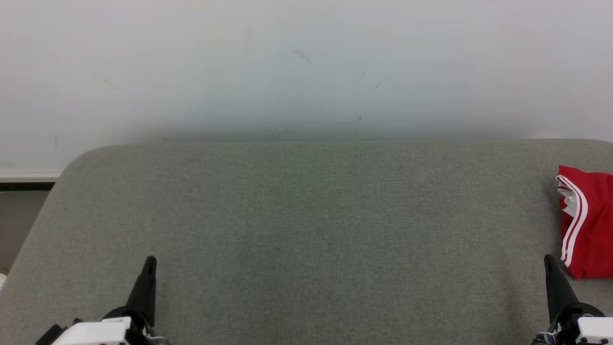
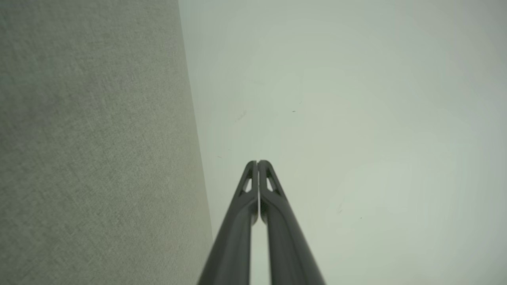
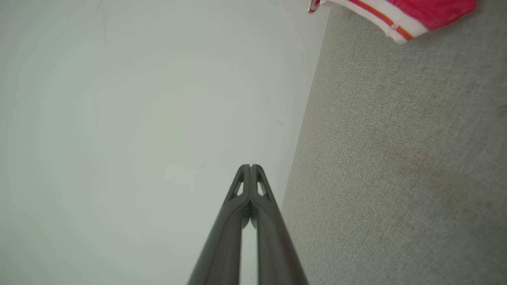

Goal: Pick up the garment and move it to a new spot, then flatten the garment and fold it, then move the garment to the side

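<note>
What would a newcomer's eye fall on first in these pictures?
The red garment with white stripes stands out, lying at the right edge of the wide grey fabric surface. Next come the left gripper and right gripper, both shut and empty, at the lower corners of the head view.

garment (image 1: 591, 225): red, with paired white stripes along the edge, white inside
surface (image 1: 306, 215): grey-green, fine woven fleck
wall (image 1: 306, 62): pale off-white, a few dark scuffs
fingers (image 2: 233, 237): plain dark grey
</note>
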